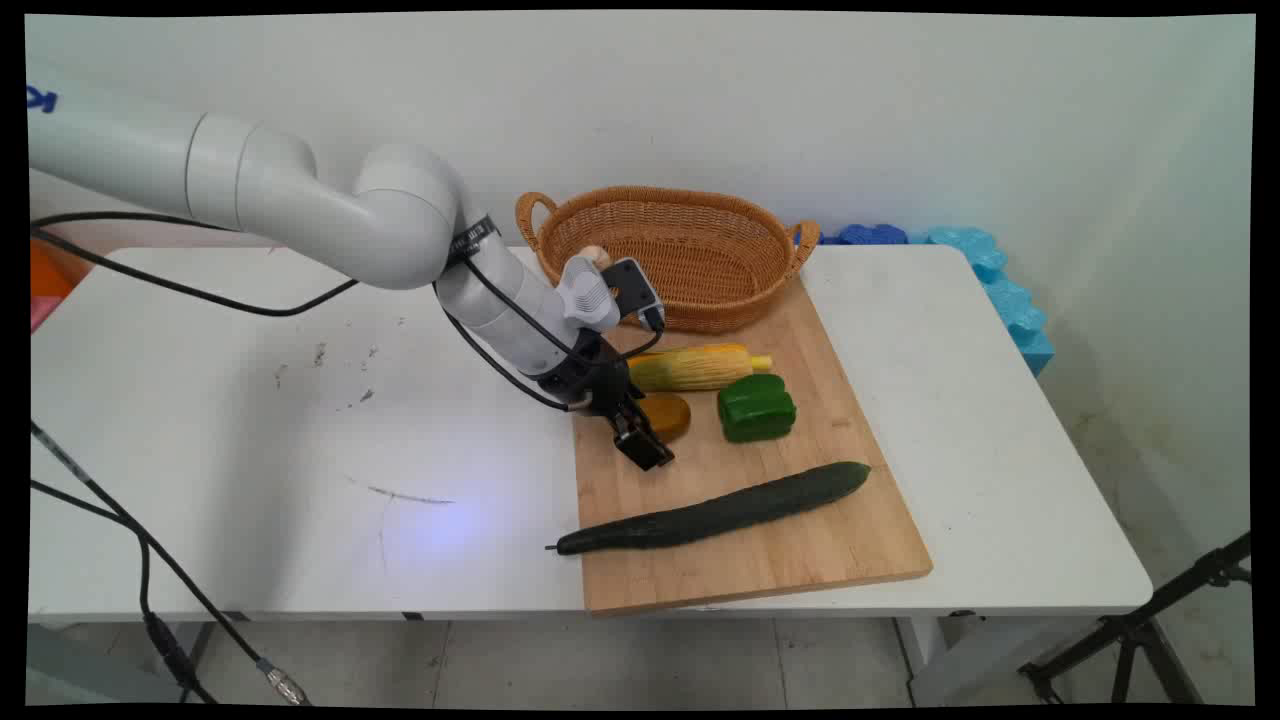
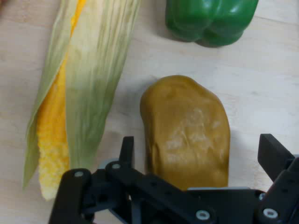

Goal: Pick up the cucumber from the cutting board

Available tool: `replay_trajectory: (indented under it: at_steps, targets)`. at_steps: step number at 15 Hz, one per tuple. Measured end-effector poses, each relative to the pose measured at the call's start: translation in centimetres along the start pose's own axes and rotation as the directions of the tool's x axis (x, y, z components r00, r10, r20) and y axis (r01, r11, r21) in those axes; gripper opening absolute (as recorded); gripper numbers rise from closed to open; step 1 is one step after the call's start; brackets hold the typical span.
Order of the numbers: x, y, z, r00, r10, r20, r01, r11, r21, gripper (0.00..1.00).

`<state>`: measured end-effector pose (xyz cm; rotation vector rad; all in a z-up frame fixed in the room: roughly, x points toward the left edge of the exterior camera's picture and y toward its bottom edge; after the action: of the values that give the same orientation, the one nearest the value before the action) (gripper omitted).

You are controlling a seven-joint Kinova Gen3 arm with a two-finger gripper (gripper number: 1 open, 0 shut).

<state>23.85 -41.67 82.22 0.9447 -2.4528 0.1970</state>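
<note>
My black gripper (image 1: 643,441) (image 2: 198,156) hangs low over the wooden cutting board (image 1: 800,540), open, its two fingers standing on either side of a brown potato (image 2: 187,130) (image 1: 672,413) without touching it. An ear of corn in its husk (image 2: 74,88) (image 1: 695,366) lies just beside the potato. A green bell pepper (image 2: 210,21) (image 1: 757,407) sits a little beyond it on the board.
A long dark cucumber (image 1: 715,513) lies across the board's near half. A wicker basket (image 1: 668,250) stands at the board's far end by the wall. Blue foam pieces (image 1: 1000,290) lie at the table's far right edge. Black cables (image 1: 150,560) hang at the left.
</note>
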Motion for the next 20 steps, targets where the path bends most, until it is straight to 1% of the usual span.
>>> replay_trajectory:
  at_steps: [3,7,11,15,20]
  targets:
    - [0.0,0.0,-0.5,1.000,0.010,-0.006,-0.010,1.000,-0.006,1.00]
    - [0.0,-0.1,-1.9,1.000,0.018,-0.017,-0.018,1.000,-0.003,1.00]
    - [-0.1,-0.2,-4.6,0.999,0.034,-0.038,-0.034,0.999,0.000,1.00]
    - [-0.9,-0.6,-7.9,0.997,0.055,-0.062,-0.055,0.998,-0.001,1.00]
    - [-1.8,-0.7,-11.7,0.993,0.083,-0.083,-0.086,0.996,-0.023,1.00]
